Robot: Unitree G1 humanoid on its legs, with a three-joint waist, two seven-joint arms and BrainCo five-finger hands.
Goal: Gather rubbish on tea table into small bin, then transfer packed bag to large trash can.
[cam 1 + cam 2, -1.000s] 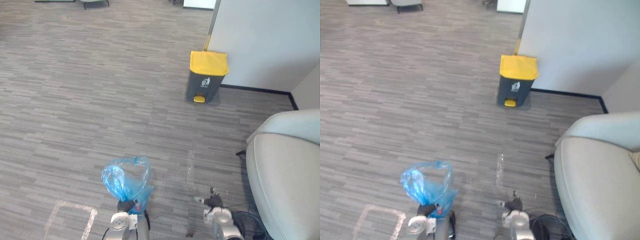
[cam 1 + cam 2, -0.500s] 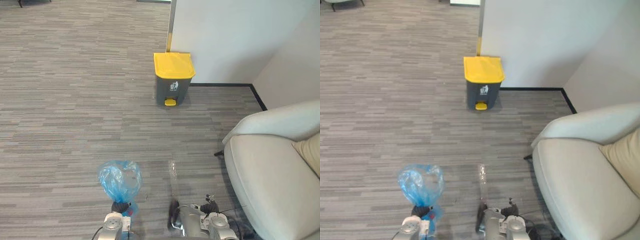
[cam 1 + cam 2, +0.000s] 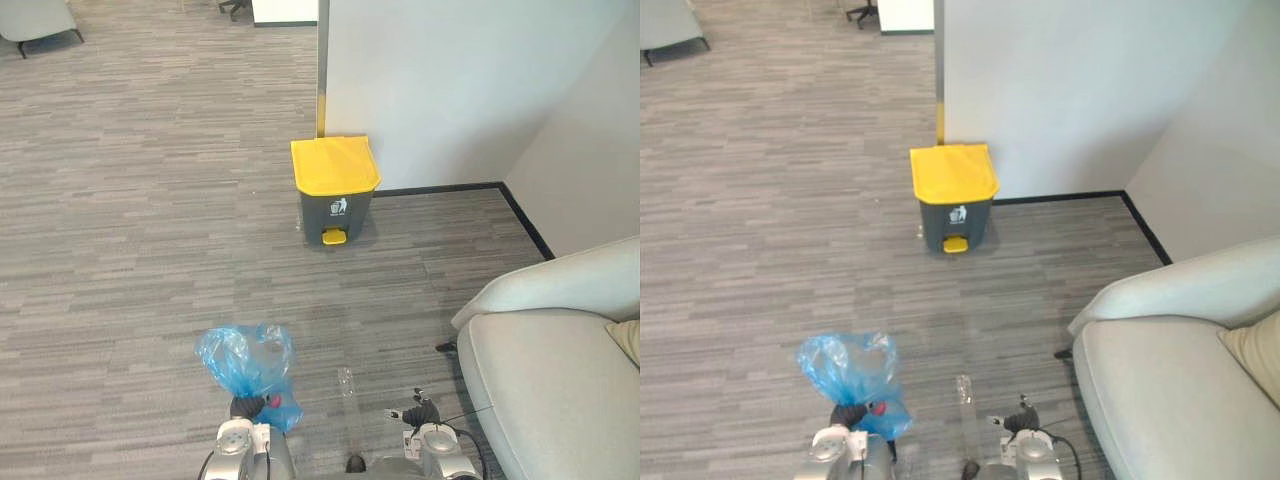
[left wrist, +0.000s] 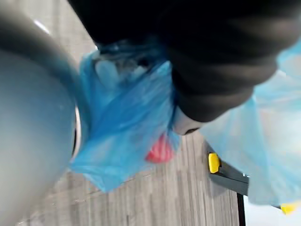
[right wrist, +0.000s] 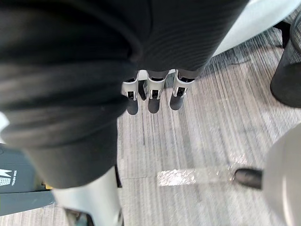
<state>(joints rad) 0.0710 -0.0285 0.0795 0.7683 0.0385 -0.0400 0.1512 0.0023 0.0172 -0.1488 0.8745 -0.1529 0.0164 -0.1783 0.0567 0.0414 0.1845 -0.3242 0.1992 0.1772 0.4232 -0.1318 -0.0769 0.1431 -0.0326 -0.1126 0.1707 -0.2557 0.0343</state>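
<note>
A blue plastic bag (image 3: 245, 360), gathered at the neck and with something red (image 4: 160, 150) inside, hangs upright from my left hand (image 3: 244, 409), which is shut on its neck low in the eye views. The large trash can (image 3: 335, 185), grey with a yellow lid and a yellow pedal, stands closed against the white wall, a good way ahead of the bag. My right hand (image 3: 421, 411) shows at the lower right; its fingers (image 5: 149, 96) hang relaxed and hold nothing.
A light grey armchair (image 3: 560, 390) fills the lower right, close to my right arm. A white wall (image 3: 450, 80) with a corner post rises behind the can. A strip of clear tape (image 3: 347, 395) lies on the grey floor.
The whole picture has swung, so the camera moved: the trash can now sits nearer the middle and the armchair lower right. The bag stays in my left hand.
</note>
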